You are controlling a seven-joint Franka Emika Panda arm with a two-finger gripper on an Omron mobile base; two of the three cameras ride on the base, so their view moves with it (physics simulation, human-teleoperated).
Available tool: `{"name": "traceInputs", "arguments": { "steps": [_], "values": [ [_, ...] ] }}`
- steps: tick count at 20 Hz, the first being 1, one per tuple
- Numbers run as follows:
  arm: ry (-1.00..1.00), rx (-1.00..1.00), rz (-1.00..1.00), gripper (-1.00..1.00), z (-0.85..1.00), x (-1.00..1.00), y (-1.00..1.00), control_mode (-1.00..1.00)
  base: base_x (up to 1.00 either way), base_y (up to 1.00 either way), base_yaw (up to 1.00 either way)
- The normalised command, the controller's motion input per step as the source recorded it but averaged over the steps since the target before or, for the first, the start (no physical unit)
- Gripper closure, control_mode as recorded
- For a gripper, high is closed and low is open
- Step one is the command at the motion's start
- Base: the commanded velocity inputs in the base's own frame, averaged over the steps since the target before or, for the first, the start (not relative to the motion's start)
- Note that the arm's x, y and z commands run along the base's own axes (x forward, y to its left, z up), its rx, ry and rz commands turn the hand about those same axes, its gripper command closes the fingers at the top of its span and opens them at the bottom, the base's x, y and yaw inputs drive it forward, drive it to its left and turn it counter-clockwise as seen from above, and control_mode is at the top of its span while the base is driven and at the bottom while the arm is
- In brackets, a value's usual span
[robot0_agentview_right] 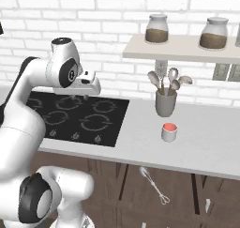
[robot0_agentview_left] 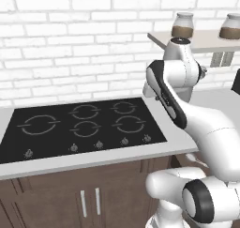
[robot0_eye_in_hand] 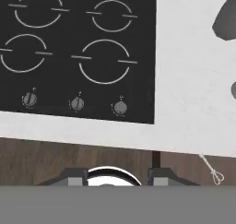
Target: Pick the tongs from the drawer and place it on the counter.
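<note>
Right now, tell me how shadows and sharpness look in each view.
Left base view: flat, even light, cooktop crisp. Right base view: soft shadows beside the cup, tongs thin but legible. Hand view: dark blurry blob over the counter at upper right; tongs faint.

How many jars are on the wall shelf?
3: one jar at the left end of the shelf, another jar further right, a third partly in view at the right frame edge. More may lie beyond the frame edge.

Thin shiny metal tongs lie in a dark wooden drawer under a smooth matt grey counter.
</note>
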Motion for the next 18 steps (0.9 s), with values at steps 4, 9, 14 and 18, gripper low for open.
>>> {"name": "traceInputs", "arguments": {
  "steps": [4, 9, 14, 18],
  "values": [
    [0.0, 0.0, -0.07, -1.0, -0.01, -0.42, -0.3, -1.0, 0.0, 0.0, 0.0],
    [0.04, 0.0, -0.21, -1.0, -0.23, -0.82, -0.78, -1.0, 0.0, 0.0, 0.0],
    [0.11, 0.0, -0.12, -1.0, -0.45, -0.2, -1.0, -1.0, 0.0, 0.0, 0.0],
    [0.09, 0.0, -0.09, -1.0, -0.59, -0.03, -1.0, -1.0, 0.0, 0.0, 0.0]
  ]
}}
